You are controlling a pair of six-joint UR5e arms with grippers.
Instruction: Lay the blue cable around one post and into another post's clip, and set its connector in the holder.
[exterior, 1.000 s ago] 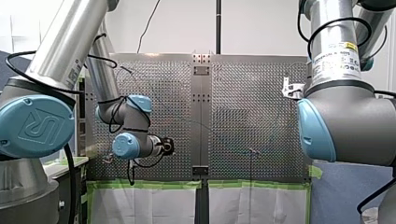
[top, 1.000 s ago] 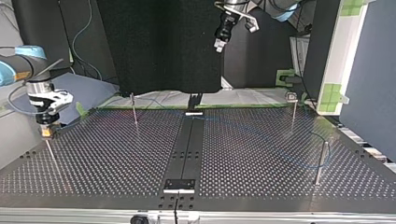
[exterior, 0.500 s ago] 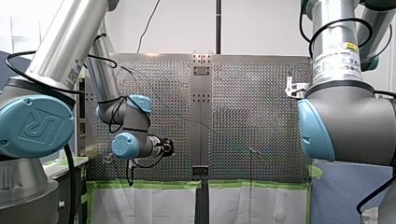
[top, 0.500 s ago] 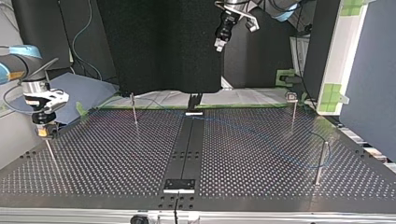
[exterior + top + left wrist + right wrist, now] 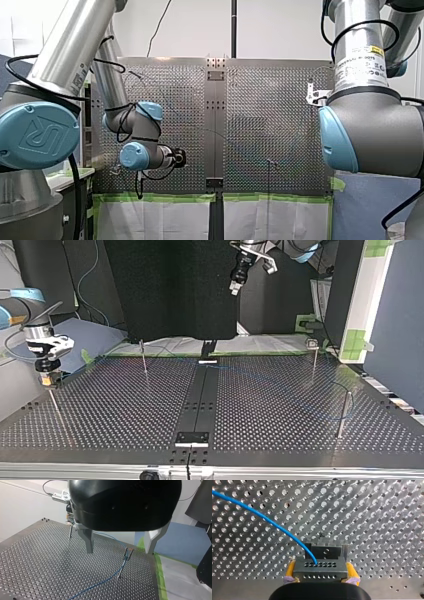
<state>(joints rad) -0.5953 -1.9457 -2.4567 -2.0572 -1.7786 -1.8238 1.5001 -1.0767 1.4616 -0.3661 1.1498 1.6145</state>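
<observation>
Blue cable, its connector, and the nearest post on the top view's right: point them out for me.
blue cable (image 5: 269, 521): right wrist view, middle of its visible curve.
connector (image 5: 320, 570): right wrist view, its holed front face.
post (image 5: 342, 415): top view, middle of its shaft.

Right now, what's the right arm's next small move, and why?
Probably ease my right claw straight ahead. Its yellow pads are shut on the grey metal connector block carrying the thin blue cable, and the grey slotted metal holder sits just beyond, lined up.
</observation>
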